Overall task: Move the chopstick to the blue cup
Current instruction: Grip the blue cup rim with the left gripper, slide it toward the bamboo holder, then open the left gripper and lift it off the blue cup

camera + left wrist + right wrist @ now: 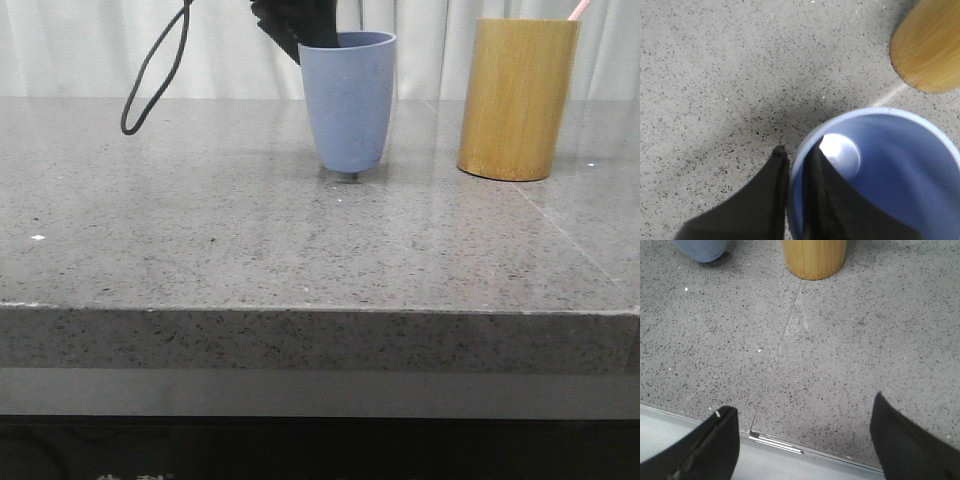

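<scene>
A: Front view first: blue cup [348, 100] seems tilted, base barely on the bench [250, 240]. Chopstick [578, 10] waits in the bamboo cylinder [517, 98], far right.

B: Left wrist view: left gripper [795, 165] pinches the cup rim, one finger inside, probably to steady it.

A: Right wrist view: right gripper [805, 440] is wide apart, holding nothing.

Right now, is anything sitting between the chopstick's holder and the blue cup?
Nothing visible. The chopstick stands in the bamboo holder, and bare table separates it from the blue cup, gripped at the rim by the left gripper.
</scene>
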Controlling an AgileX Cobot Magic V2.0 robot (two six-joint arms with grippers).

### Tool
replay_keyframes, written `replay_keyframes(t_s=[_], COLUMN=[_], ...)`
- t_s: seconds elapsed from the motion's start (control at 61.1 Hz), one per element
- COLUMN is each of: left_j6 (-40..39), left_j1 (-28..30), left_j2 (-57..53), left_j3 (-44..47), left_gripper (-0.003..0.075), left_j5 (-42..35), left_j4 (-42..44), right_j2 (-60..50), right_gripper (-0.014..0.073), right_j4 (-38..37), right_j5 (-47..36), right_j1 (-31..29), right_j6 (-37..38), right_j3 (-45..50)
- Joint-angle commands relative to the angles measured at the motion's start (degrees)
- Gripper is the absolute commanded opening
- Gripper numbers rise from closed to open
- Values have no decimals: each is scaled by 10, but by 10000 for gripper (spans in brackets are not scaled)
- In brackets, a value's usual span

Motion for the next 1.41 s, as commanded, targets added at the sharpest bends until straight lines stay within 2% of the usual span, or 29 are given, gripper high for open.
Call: replay_keyframes(t_s=[0.0, 0.393, 0.475, 0.606, 0.704, 0.802, 1.064, 1.276, 1.391], left_j6=[-4, -4, -4, -4, -4, -4, -4, -4, -4], left_j1=[-4, -4, -4, -4, -4, -4, -4, -4, -4], left_j2=[-34, -26, -25, -25, -25, -26, -51, -103, -141], left_j3=[-19, -19, -19, -19, -19, -19, -19, -19, -19], left_gripper=[23, 24, 48, 167, 326, 402, 393, 368, 367], left_j5=[-22, -24, -23, -23, -25, -28, -40, -40, -40], left_j4=[-6, -5, -5, -5, -9, -13, -13, -13, -13], right_j2=[2, 2, 2, 2, 2, 2, 2, 2, 11], right_gripper=[560, 560, 560, 560, 560, 560, 560, 560, 560], right_j4=[12, 12, 12, 12, 12, 12, 11, -3, -9], right_j5=[-26, -20, -20, -20, -20, -20, -24, -60, -79], right_j1=[1, 1, 1, 1, 1, 1, 1, 0, -20], right_j6=[-5, -5, -5, -5, -5, -5, -5, -5, 6], right_j3=[-20, -20, -20, -20, -20, -20, -20, -20, -35])
